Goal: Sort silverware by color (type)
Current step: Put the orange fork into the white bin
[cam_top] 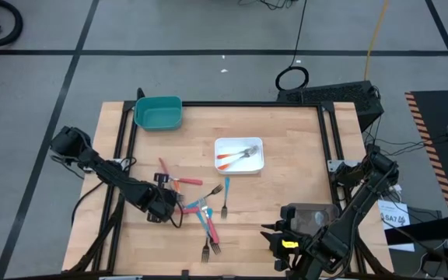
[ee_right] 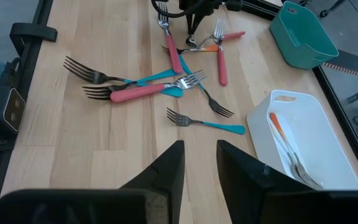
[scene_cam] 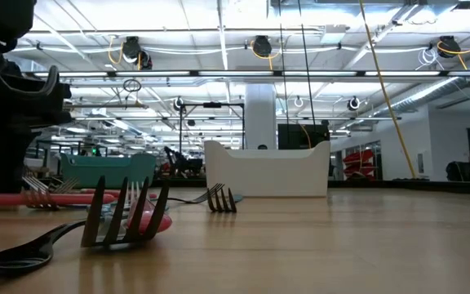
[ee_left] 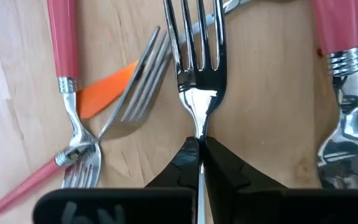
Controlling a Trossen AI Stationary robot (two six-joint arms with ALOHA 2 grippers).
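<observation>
Several forks with red, blue and orange handles lie crossed in a loose pile [cam_top: 202,211] on the wooden table's near-left part; one blue fork [ee_right: 207,122] lies apart. My left gripper [cam_top: 169,206] is down at the pile's left end, shut on a fork [ee_left: 194,68]. That fork's handle is hidden under the gripper. A white tray [cam_top: 256,164] at mid-table holds two orange-handled forks [cam_top: 236,155]. My right gripper [ee_right: 201,165] is open and waits over the near-right part of the table, well clear of the pile. My left gripper pinches the fork's thin metal neck [ee_left: 198,127], just behind the tines, between its two fingertips [ee_left: 182,158]. The fingers lie along the fork, tines pointing away from them. A red fork lies on each side. Whether the fork is lifted off the table I cannot tell.
A teal tray [cam_top: 159,113] stands at the table's far-left corner. A black frame [cam_top: 329,132] runs along the table's left, far and right edges. Bare wood [cam_top: 294,179] lies to the right of the white tray and the pile.
</observation>
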